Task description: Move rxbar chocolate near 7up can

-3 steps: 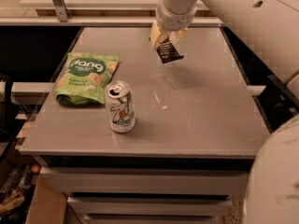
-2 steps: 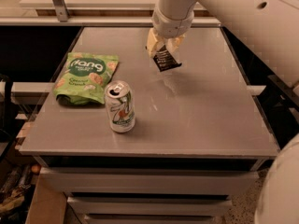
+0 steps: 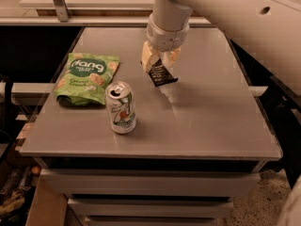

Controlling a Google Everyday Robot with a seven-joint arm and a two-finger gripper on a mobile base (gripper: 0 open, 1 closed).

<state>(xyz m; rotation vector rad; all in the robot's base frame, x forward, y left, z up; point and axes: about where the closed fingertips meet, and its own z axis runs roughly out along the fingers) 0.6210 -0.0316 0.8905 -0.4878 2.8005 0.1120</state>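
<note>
A green chip bag [image 3: 86, 76] lies flat at the left of the grey table [image 3: 211, 121], and the can [image 3: 121, 108] stands upright just in front of it, touching nothing. Nothing sits between the can and the tool [image 3: 160, 66], which is clenched on the top of the black snack bar [image 3: 162, 75]. The bar hangs tilted below the fingers, over the middle of the table, right of the can and behind it. Since a moment ago, tool and bar have dropped lower and edged closer to the can.

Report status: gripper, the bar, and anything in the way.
Gripper shut on rxbar chocolate, over table. Bar tilted, apart from 7up can. Chip bag on can's far side, off the path.
</note>
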